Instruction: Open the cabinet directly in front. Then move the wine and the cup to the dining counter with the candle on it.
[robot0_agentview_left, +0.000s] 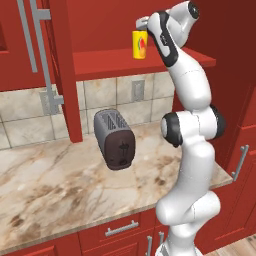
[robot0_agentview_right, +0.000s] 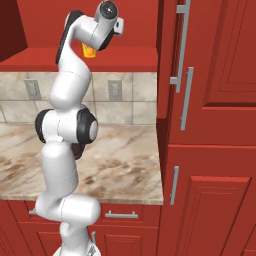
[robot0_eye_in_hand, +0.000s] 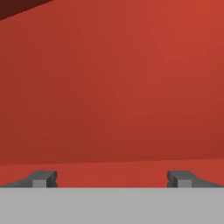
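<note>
The red cabinet (robot0_agentview_left: 125, 60) stands open, its doors swung out to both sides, with its red inner shelf (robot0_agentview_right: 75, 60) bare except for the cup. The small yellow cup (robot0_agentview_left: 139, 44) stands upright near the shelf's front edge and peeks out behind my forearm as the cup (robot0_agentview_right: 89, 50) in the right base view. My hand reaches into the cabinet just above and beside the cup. The gripper (robot0_eye_in_hand: 112, 179) is open, its fingertips wide apart with nothing between them, facing the red back wall. The wine, the dining counter and the candle are out of view.
A grey toaster (robot0_agentview_left: 115, 140) stands on the marbled worktop (robot0_agentview_left: 55, 180) under the cabinet. The open left door (robot0_agentview_left: 37, 45) with its silver bar handles juts out on the left. A tall red cabinet (robot0_agentview_right: 215, 150) bounds the worktop on the right.
</note>
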